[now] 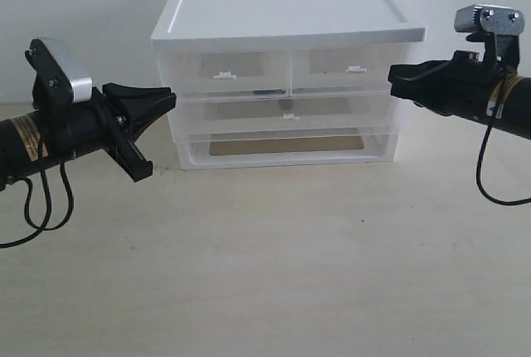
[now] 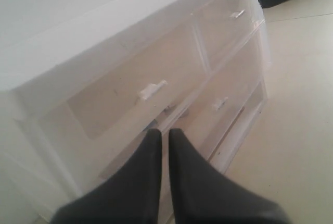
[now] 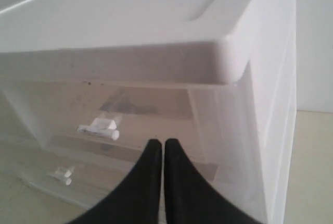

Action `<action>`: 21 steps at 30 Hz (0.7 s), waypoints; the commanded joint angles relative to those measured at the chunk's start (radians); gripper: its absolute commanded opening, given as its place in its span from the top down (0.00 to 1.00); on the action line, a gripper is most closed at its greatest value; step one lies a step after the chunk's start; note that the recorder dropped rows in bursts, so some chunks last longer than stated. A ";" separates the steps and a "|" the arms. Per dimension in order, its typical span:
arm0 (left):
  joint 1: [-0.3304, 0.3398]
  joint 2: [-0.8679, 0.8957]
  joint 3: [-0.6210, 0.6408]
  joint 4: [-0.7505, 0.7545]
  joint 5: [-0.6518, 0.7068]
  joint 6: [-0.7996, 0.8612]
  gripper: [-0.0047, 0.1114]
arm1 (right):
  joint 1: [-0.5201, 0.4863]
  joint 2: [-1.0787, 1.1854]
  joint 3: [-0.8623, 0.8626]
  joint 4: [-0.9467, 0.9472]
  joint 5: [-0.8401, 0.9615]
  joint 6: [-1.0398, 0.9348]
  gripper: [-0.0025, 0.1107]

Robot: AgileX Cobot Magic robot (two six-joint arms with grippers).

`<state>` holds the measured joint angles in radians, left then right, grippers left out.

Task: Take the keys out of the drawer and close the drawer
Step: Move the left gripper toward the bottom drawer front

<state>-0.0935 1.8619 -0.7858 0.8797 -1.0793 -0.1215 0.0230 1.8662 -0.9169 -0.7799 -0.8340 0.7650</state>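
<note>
- Left gripper [image 1: 172, 96] has its two black fingers pressed together, only a hairline slit between them, and grips nothing; it hangs above the table [image 1: 265, 266] by the front left corner of the cabinet [image 1: 282, 8].
- Right gripper [image 1: 392, 75] is likewise closed and empty, and points at the front right corner of the cabinet, level with the upper row.
- Neither gripper can be seen touching the cabinet.
- The drawer [image 1: 241, 118] is the wide one in the middle tier, under the two half-width drawers [image 1: 224, 70]; it sits pushed in, its front level with theirs.
- Its small white tab handle [image 1: 289, 115] is at the centre of the front, well apart from both grippers.
- The keys cannot be made out clearly: only a small dark bluish spot [image 1: 265, 90] shows through the cloudy plastic at the top edge of the wide drawer.
</note>
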 commanded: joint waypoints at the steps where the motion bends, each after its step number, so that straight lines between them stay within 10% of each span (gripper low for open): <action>1: -0.008 0.002 -0.006 -0.008 -0.011 0.011 0.92 | -0.002 0.041 -0.050 -0.023 -0.009 0.018 0.98; 21: -0.207 0.083 -0.110 -0.009 0.049 0.493 0.92 | -0.002 0.066 -0.095 -0.021 -0.003 0.022 0.98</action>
<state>-0.2649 1.9210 -0.8479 0.8797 -1.0472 0.3102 0.0230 1.9319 -0.9941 -0.8501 -0.8430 0.7883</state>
